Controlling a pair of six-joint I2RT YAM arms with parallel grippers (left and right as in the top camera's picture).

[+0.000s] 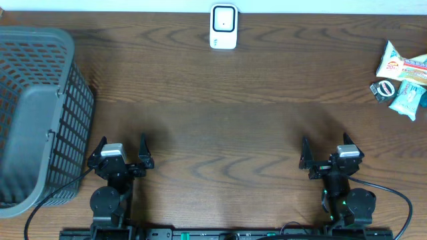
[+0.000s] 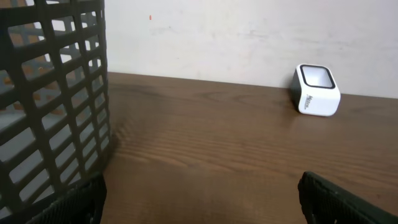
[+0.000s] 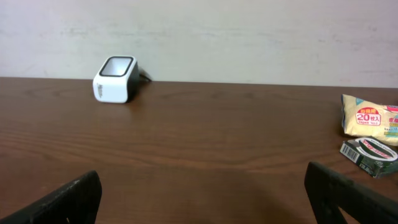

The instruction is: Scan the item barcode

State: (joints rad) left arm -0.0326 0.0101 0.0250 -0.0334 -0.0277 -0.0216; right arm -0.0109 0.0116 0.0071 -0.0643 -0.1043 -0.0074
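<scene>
Overhead showed the snack packets [image 1: 402, 67] at the table's far right, well apart from the scanner [image 1: 223, 27]. They looked light, soft and crinkly, best pinched by an edge. The left claw [image 1: 122, 147] and right claw [image 1: 325, 147] gaped wide, empty.

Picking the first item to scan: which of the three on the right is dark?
The small black pack; the yellow packet and teal packet beside it are light-coloured.
</scene>
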